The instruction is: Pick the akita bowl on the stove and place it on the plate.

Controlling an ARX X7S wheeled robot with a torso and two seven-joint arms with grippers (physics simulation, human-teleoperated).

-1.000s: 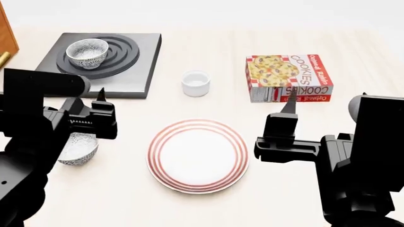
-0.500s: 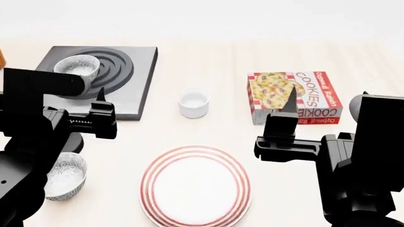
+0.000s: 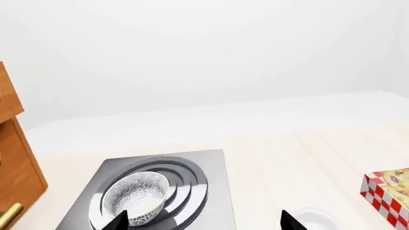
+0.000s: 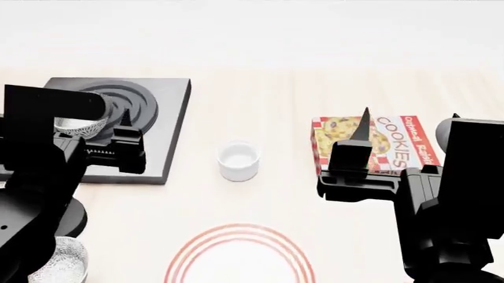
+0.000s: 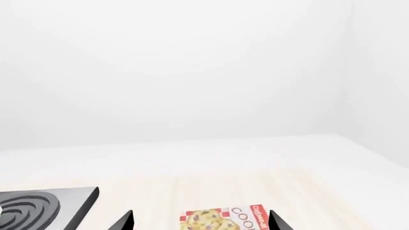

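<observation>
The akita bowl sits on the burner rings of the stove, white with a grey speckle pattern. In the head view the bowl is half hidden behind my left arm, on the stove at the left. My left gripper is open, short of the bowl and apart from it; it holds nothing. The plate with red stripes lies at the bottom edge, cut off. My right gripper is open and empty, held before the cookie box.
A plain white cup stands between the stove and a cookie box. A second speckled bowl rests on the table at the bottom left. In the left wrist view, a wooden cabinet stands beside the stove.
The whole scene has slid down in the head view: stove, cup and box sit lower, and the plate is now cut off. Both arms look the same in the frame.
</observation>
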